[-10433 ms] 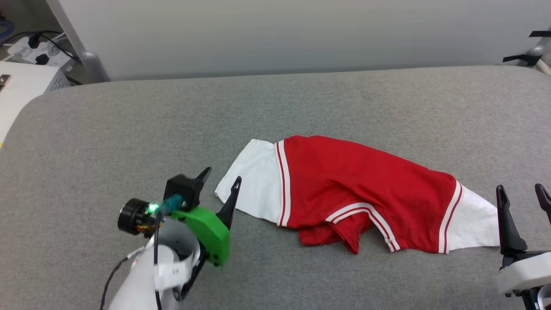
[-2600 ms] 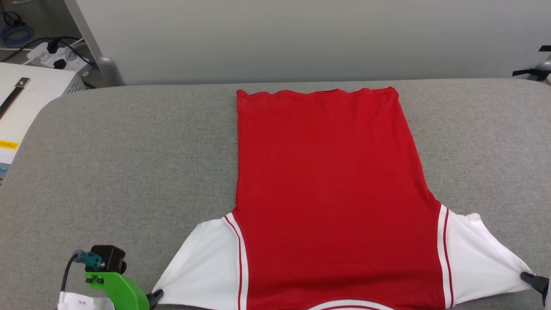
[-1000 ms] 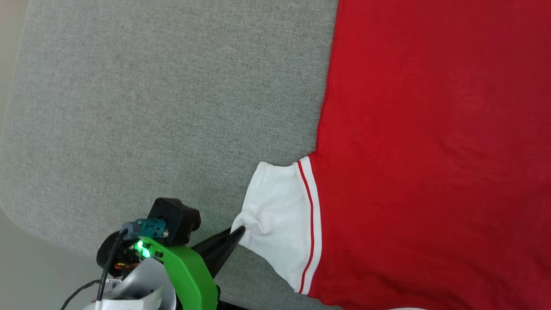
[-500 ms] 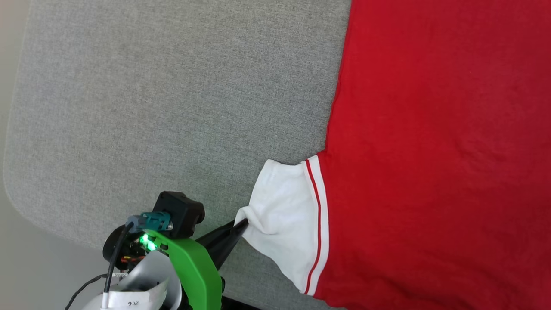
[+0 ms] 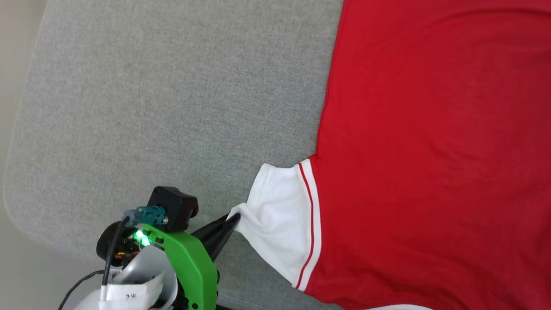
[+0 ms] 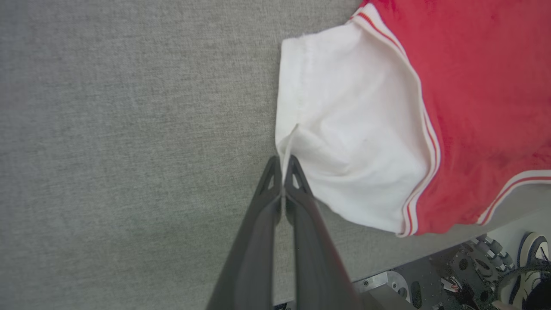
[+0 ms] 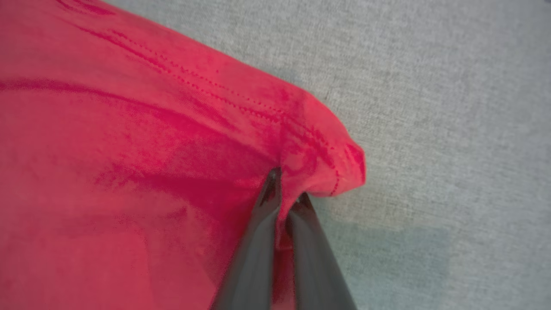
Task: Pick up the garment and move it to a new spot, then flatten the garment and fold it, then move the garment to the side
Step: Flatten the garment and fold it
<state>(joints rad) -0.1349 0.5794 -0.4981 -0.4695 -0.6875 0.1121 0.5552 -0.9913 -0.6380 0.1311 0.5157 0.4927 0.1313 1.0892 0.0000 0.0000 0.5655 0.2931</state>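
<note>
I count one shirt (image 5: pixel 430 150) on my screens, red, with one white sleeve (image 5: pixel 280 215) in the head view. Along that sleeve's seam I make out one thin red line (image 5: pixel 311 215). One grey counter (image 5: pixel 172 107) lies under it all. I have two pincers, the left pincer (image 5: pixel 232 220) and the right pincer (image 7: pixel 287 185). Each has two dark fingers (image 6: pixel 256 249), four in total. On the left arm I count one green bracket (image 5: pixel 189 262), one lit green lamp (image 5: pixel 138 235) and two black cables (image 5: pixel 109 254). Past the counter's edge, the left wrist view gives me one shoe (image 6: pixel 531 258).
</note>
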